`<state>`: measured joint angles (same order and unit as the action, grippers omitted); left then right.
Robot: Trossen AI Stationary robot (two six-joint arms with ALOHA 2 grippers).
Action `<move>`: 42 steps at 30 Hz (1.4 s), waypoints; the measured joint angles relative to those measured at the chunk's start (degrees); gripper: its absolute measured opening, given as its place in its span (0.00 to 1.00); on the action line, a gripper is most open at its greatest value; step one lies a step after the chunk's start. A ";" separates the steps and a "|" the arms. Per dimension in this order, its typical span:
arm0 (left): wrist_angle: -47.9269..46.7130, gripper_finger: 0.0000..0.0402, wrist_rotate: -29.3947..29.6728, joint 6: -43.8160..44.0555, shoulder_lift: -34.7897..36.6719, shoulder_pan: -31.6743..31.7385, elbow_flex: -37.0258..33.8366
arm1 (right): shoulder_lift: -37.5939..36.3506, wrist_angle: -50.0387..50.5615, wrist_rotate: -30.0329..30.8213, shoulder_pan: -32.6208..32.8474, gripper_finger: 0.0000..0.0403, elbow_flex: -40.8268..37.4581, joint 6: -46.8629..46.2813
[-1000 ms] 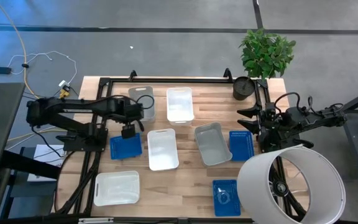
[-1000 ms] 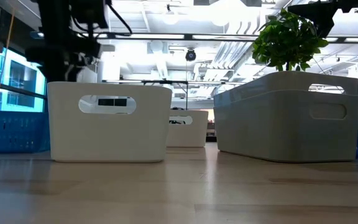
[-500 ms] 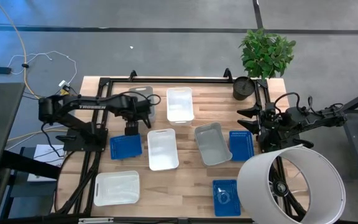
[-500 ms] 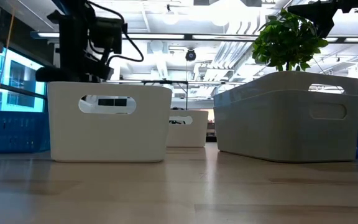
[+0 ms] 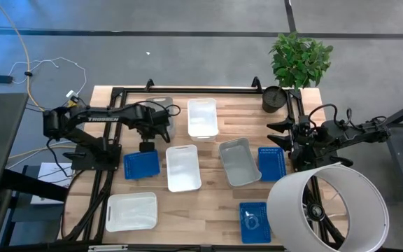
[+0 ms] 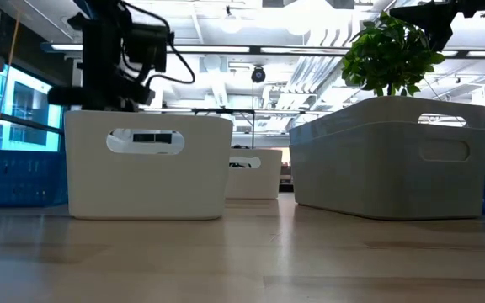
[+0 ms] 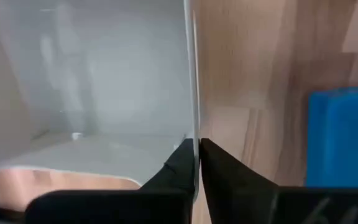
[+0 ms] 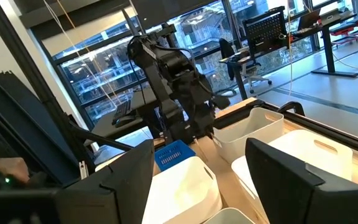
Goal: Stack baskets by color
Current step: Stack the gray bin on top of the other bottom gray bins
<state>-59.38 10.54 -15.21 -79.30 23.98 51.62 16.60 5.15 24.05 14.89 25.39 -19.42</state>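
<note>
The left gripper point(image 7: 195, 163) has just closed on the wall of the grey basket point(image 5: 161, 112) at the table's far left; lifting can follow; the right gripper point(image 8: 197, 177) waits open.

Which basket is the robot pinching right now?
The grey basket at the table's far edge, left of a white one. The left gripper has its fingers shut on its side wall; the other baskets sit untouched.
</note>
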 joint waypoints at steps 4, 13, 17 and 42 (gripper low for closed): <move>-2.29 0.01 1.43 0.89 3.40 -0.01 3.85 | 0.01 0.00 -0.03 0.00 0.60 0.00 0.00; -10.50 0.00 4.27 2.56 7.44 -4.58 21.82 | 0.00 -0.08 0.03 -0.01 0.60 0.00 -1.03; -10.73 0.00 4.31 6.33 5.19 -9.71 30.16 | 0.00 -0.79 2.41 -0.02 0.60 0.00 -3.69; 27.33 0.00 2.14 41.18 -26.88 -35.68 46.79 | 0.00 -7.57 9.96 -0.02 0.60 0.00 0.24</move>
<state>-32.05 12.68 25.96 -106.19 -11.70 98.41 16.60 -2.42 34.01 14.87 25.39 -19.18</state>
